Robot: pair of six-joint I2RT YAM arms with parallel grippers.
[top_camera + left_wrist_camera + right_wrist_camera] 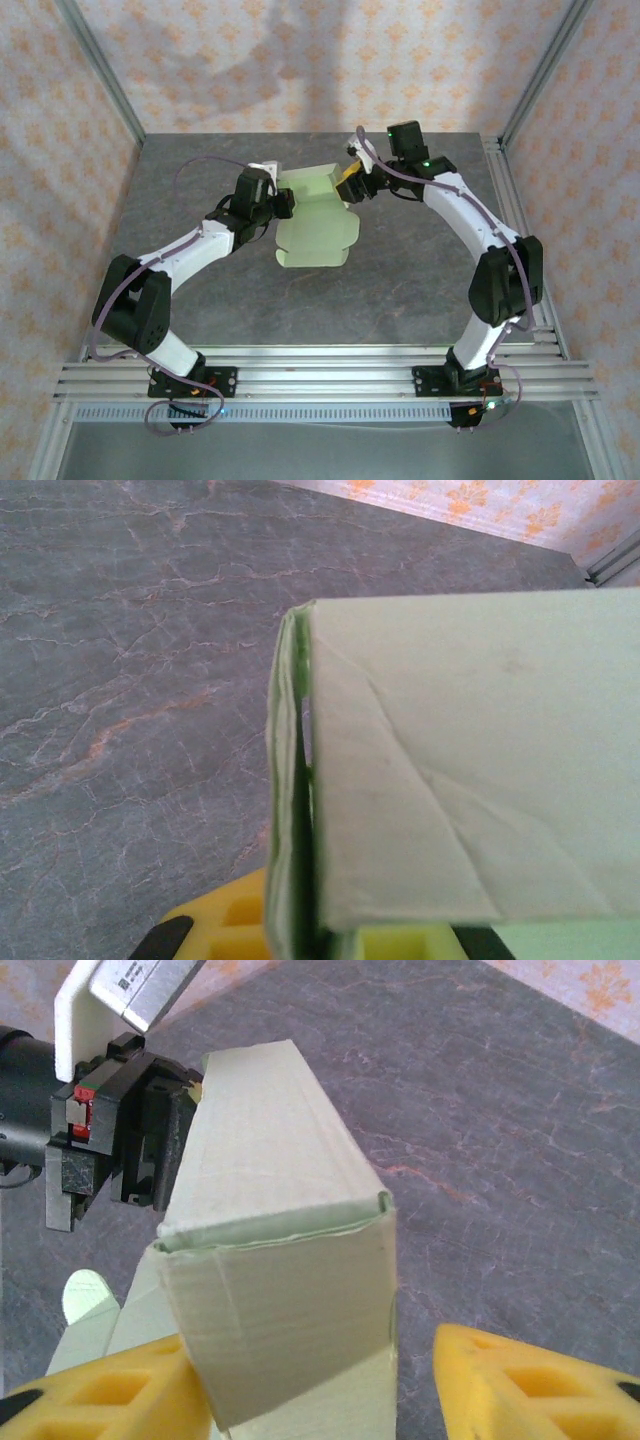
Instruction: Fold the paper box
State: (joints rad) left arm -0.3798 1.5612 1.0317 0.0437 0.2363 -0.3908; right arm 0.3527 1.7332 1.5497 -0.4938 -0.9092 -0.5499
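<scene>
So, paper box (315, 225): half-folded, one wall stood up, held up above the table (400, 290) right between the two grippers
Left gripper (283, 205): clamped tight on the raised wall's edge, I'd guess to pin that fold so the card can't spring flat
Right gripper (350, 183): jaws apart, straddling the box corner, gripping nothing; one yellow finger (110, 1380) looks to touch the card, the other stands clear
Why like that: probably one side anchors while the other lines up the next wall
</scene>
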